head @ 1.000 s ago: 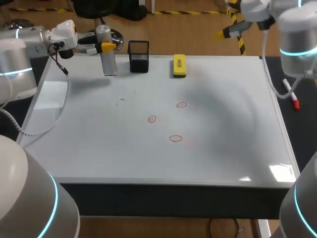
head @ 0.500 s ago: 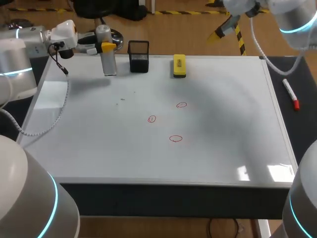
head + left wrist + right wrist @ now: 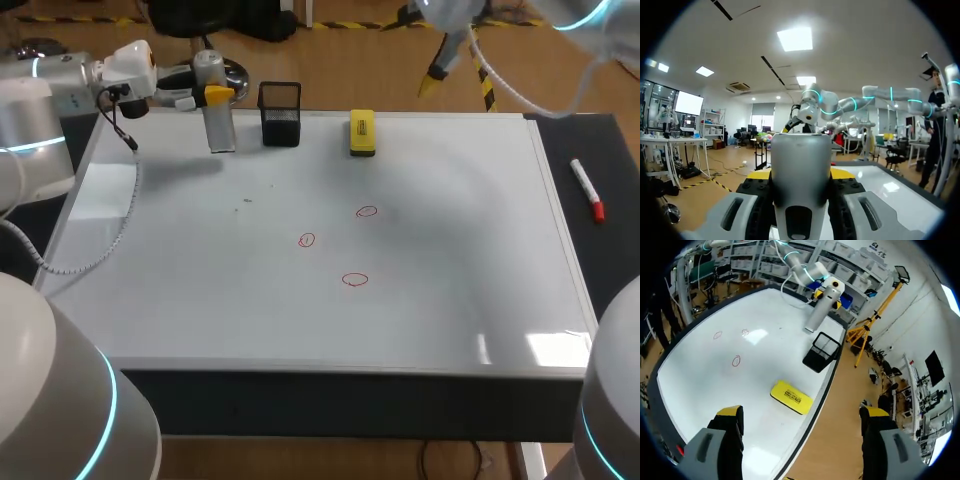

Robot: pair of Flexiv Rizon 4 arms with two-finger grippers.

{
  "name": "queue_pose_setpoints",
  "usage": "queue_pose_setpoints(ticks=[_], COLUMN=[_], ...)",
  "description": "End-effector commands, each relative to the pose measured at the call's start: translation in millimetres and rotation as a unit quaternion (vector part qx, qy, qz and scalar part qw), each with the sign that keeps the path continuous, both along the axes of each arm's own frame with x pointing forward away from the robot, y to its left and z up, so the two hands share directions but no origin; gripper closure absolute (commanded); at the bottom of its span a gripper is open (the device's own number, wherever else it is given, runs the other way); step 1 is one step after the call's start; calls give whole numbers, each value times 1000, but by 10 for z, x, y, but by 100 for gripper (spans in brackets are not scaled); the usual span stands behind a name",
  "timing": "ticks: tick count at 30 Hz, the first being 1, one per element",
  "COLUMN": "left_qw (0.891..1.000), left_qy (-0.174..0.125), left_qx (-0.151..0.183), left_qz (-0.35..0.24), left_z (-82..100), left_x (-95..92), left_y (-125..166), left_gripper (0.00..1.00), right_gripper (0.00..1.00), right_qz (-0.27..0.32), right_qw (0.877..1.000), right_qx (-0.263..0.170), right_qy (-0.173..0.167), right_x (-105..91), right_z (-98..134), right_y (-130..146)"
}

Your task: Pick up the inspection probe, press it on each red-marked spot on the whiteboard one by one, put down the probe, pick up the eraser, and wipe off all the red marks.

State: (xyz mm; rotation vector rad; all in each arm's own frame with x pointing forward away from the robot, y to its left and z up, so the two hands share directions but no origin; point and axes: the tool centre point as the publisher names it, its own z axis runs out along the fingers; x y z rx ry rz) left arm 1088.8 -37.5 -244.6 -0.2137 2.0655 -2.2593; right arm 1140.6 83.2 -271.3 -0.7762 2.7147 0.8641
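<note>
Pinching the upright probe (image 3: 214,120) at the far-left corner of the whiteboard (image 3: 450,300), the left gripper (image 3: 215,96) could knock the cup (image 3: 280,115) just beside it or miss the red marks (image 3: 355,280) mid-board, while the right gripper (image 3: 802,415) hangs spread beyond the eraser (image 3: 362,133).

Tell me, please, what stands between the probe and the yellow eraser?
A black mesh holder stands between the probe and the eraser, apart from both, as the head view shows.

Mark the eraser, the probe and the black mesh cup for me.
eraser (image 3: 362,133): head view, middle of its yellow top face.
probe (image 3: 221,130): head view, lower part of its grey upright body.
black mesh cup (image 3: 281,130): head view, its front wall.
</note>
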Motion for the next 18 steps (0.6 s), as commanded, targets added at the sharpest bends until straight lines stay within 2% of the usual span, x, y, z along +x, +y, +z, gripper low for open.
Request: queue_pose_setpoints(ticks=[1,4,9,11,18], left_qw=[1000,1000,1000,1000,1000], left_qy=[0,0,0,0,0], left_qx=[0,0,0,0,0], left_qz=[0,0,0,0,0], left_z=[8,8,8,8,8], left_x=[3,3,3,3,3], left_y=[-1,-1,-1,-1,-1], left_gripper=[100,100,100,100,100], right_gripper=[0,0,0,0,0], right_qz=[183,209,230,245,257], right_qw=[962,953,948,941,932], right_qx=[-188,-210,-218,-234,-255], right_qy=[81,58,33,24,-13], right_x=[53,55,45,46,66], right_z=[-38,-89,-165,-216,-312], right_y=[32,58,131,153,204])
